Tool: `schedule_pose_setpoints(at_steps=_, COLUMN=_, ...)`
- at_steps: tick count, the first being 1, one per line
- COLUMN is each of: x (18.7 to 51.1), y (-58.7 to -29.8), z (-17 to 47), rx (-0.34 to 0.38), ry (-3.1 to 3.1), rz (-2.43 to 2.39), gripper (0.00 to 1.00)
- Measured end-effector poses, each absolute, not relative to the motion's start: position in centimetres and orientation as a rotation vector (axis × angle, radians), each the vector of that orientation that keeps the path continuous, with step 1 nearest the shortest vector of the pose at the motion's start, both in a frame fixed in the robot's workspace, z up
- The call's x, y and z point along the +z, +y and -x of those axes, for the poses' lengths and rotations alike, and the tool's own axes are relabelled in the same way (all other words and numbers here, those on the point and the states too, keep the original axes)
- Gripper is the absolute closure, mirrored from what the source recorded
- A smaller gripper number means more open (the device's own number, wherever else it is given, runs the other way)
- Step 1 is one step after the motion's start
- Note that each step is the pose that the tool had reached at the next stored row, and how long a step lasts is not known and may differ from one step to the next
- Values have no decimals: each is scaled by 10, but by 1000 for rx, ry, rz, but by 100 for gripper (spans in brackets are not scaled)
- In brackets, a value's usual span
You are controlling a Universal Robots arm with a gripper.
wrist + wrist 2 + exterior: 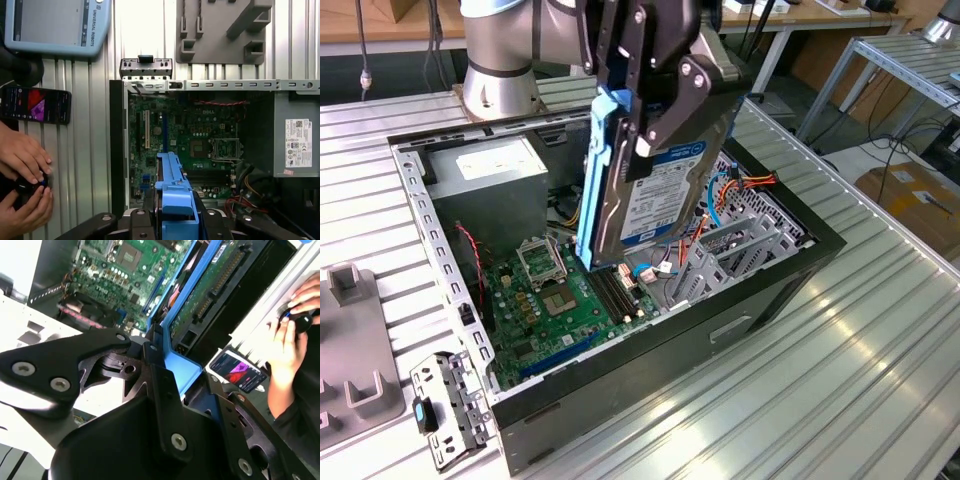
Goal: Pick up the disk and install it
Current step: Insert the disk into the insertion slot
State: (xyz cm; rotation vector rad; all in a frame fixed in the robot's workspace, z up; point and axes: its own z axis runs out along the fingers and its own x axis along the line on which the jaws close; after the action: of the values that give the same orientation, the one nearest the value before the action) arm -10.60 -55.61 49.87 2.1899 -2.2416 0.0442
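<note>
One gripper (638, 128), one disk (665, 200), and the pincer is clamped tight on it, fingers pressed against both faces near its upper end. The disk hangs on edge, tilted, with its white label facing the exterior view's right and its blue rail (592, 180) towards the left. It's in the air above the open computer case (720, 325), lower end well above the green motherboard (545, 300). Beside the case, a person's hands (22, 157) work near a phone (35, 105).

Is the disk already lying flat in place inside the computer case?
No, in the exterior view the gripper holds the disk on end over the motherboard, not laid in place.
</note>
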Motion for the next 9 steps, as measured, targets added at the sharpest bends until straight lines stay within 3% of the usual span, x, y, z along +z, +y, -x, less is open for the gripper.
schedule_pose_setpoints(at_steps=9, x=493, y=-555, z=61, rx=44, ry=-2241, rz=-2190, gripper=63)
